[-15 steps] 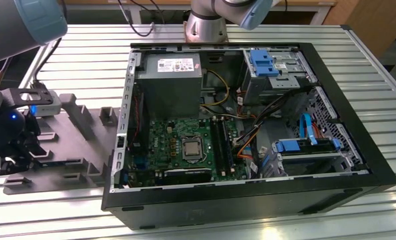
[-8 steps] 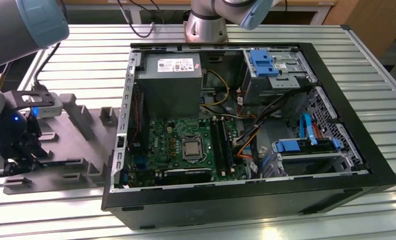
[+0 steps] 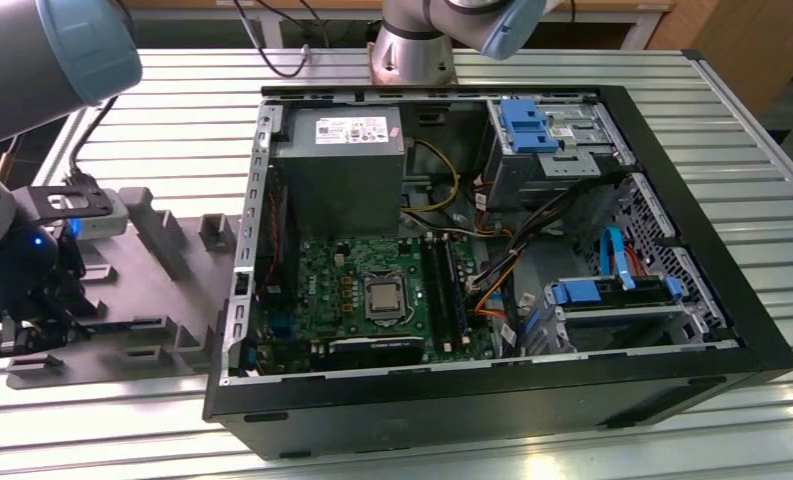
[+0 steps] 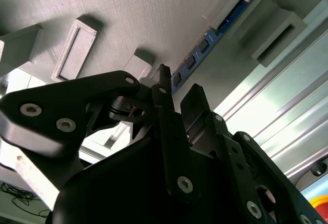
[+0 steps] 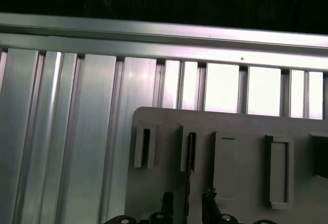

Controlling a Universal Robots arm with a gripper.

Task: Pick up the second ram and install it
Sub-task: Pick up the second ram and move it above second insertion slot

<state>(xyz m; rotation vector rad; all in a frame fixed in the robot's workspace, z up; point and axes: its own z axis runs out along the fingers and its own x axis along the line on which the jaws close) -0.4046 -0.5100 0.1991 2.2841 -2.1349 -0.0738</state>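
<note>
- The step in hand looks like the pick-up: the end effector [image 3: 29,345] is low over the grey fixture [image 3: 169,300] on the bench [image 3: 169,100], at the exterior view's left, well apart from the open case [image 3: 503,400].
- The ram [image 4: 212,37] stands on edge in a slot of the fixture [image 4: 154,14]. It is a blue strip with dark chips that runs in between the fingertips.
- In the first wrist view the ram [image 5: 190,152] shows as a thin dark line, with one finger of the end effector [image 5: 187,199] on each side of it.
- The end effector [image 4: 178,83] is open. Its fingers straddle the ram with a gap on both sides, so nothing looks gripped yet.
- A sound grip would call for the fingers square to the board's flat faces and centred on it, so that it lifts straight out of the slot.
- Installation is not begun, judging by the ram's place; the motherboard [image 3: 356,280] lies inside the case.
- The arm bends down from the exterior view's upper left, with the wrist pointing down at the fixture.
</note>
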